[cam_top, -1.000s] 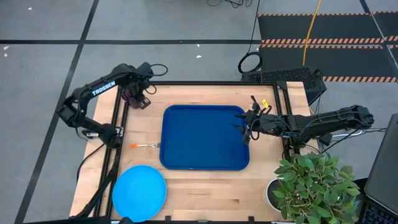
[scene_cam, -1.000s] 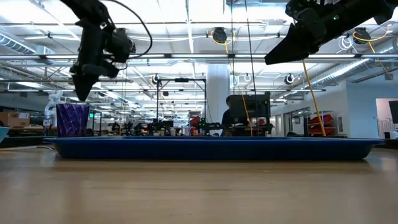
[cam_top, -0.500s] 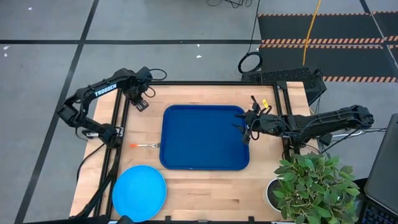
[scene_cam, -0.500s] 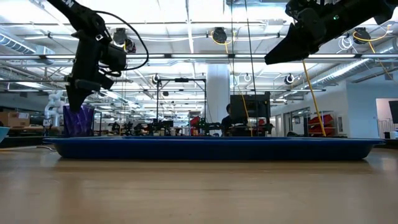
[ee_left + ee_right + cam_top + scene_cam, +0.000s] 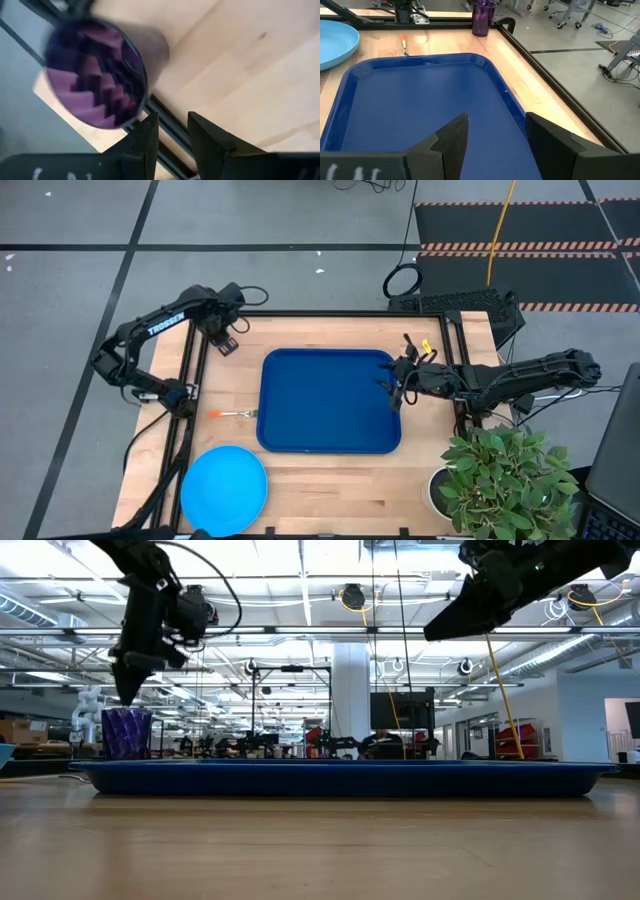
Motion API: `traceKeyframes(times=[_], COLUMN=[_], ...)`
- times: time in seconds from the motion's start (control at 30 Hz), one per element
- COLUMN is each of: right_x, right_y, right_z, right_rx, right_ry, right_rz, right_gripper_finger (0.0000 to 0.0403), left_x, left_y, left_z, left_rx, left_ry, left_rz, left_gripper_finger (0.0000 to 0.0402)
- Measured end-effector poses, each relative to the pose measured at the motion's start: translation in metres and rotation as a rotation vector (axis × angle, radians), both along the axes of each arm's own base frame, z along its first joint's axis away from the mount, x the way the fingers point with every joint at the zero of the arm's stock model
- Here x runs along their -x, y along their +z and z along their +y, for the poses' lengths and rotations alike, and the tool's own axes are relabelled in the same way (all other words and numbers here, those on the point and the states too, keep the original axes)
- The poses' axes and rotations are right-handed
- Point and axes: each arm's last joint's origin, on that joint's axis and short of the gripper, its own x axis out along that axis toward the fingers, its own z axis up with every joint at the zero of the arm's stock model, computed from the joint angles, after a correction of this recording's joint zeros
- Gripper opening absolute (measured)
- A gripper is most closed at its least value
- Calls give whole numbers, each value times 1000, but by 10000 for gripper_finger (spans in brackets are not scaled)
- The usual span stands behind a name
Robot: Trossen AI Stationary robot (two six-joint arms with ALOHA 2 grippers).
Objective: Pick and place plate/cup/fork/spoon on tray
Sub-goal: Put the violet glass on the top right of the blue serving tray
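The dark purple cup (image 5: 127, 733) stands upright on its base at the table's far left corner, and its mouth shows in the left wrist view (image 5: 95, 75). My left gripper (image 5: 126, 698) hovers just above it, narrowly open (image 5: 173, 142), with the cup ahead of the fingers and not between them. The dark-blue tray (image 5: 330, 430) lies mid-table. The fork (image 5: 235, 413) lies left of it. The sky-blue plate (image 5: 223, 490) lies at the near left. My right gripper (image 5: 394, 388) is open and empty above the tray's right rim (image 5: 497, 130). I cannot make out the spoon.
A black frame rail (image 5: 165, 125) runs along the table's edge right beside the cup. A potted plant (image 5: 500, 480) stands at the near right corner. Bare wood lies between the tray and the table's near edge.
My left gripper has dipped down to the cup's rim and then risen a little above it again. The cup has shifted slightly on the table and stays upright.
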Motion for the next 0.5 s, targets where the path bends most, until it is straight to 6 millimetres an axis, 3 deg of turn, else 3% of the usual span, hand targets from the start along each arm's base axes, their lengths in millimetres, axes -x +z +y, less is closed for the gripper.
traceKeyframes(times=[0.2,0.5], right_x=[0,0], right_y=[0,0], right_z=[0,0], right_rx=[-8,3], right_ry=[-2,3], right_rz=[1,2], right_gripper_finger=[192,192], left_x=[3,19], left_y=[9,-5], left_z=[3,18], left_rx=[-55,-67], left_ry=[-24,0], left_rz=[-37,-68], left_gripper_finger=[108,108])
